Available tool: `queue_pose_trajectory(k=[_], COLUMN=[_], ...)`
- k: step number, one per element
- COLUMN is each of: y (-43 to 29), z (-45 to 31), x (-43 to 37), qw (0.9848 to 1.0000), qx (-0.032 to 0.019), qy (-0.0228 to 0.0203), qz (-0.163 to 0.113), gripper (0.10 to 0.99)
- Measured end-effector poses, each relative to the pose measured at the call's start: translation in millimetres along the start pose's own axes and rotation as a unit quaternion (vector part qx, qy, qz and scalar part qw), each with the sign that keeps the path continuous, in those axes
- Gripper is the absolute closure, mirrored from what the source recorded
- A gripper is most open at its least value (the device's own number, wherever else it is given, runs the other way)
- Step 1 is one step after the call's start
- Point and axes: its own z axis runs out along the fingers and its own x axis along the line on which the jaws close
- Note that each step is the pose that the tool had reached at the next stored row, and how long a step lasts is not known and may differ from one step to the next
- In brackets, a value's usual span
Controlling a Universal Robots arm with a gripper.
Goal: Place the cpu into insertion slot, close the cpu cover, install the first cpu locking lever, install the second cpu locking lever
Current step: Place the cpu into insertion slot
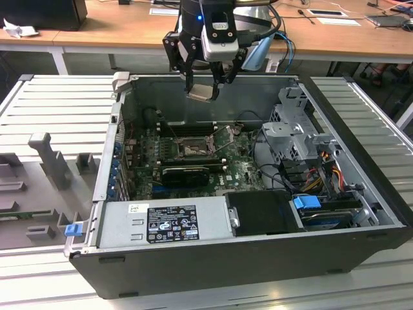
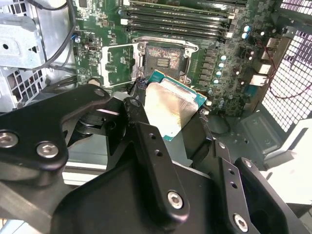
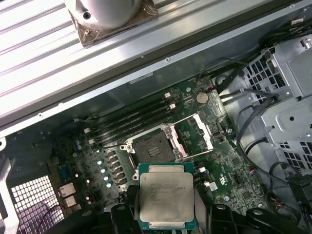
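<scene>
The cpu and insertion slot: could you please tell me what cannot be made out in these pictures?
- cpu gripped edges: second wrist view, behind the black fingers of the tool.
- cpu underside: both wrist views, faces away.
- insertion slot contacts: exterior view, too small.
- insertion slot, one edge: second wrist view, partly covered by the cpu.

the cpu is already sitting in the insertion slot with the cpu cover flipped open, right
No. The cpu is held in the pincer, clear of the insertion slot, which lies empty. The cpu cover is flipped open, as the first wrist view shows.
</scene>
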Motion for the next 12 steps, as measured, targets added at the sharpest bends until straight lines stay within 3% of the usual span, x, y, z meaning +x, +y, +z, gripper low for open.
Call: queue_pose_trajectory(k=[12], y=[0.0], z=[0.5], x=[0.0], qw=[0.9996], qx=[-0.0006], qy=[-0.0025], qz=[0.028], gripper=[0.545])
